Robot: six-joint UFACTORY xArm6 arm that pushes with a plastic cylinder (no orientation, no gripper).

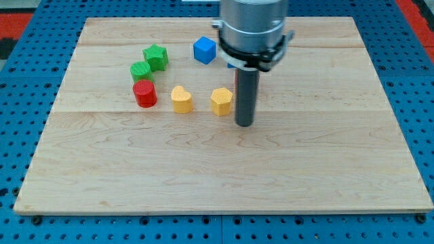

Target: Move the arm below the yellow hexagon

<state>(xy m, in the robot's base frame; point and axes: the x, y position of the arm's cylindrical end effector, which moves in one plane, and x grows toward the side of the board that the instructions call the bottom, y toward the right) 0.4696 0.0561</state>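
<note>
A pale wooden board point(224, 176) lies on a blue pegboard table point(27, 68). The yellow hexagon point(221, 101) sits a little above the board's middle, and everything here is placed from it. The arm carries no pincer to open or close, only a dark rod, and the tip point(244, 125) rests on the wood just beside the hexagon, toward the view's right and slightly lower, seemingly not touching. That looks like an approach along the hexagon's side, with the spot directly below it not yet reached. Near the hexagon, toward the view's left, stands a yellow heart-shaped block point(181, 99), then a red cylinder point(144, 93); two green blocks point(150, 62) lie farther up-left, and a blue cube point(204, 50) above.
</note>
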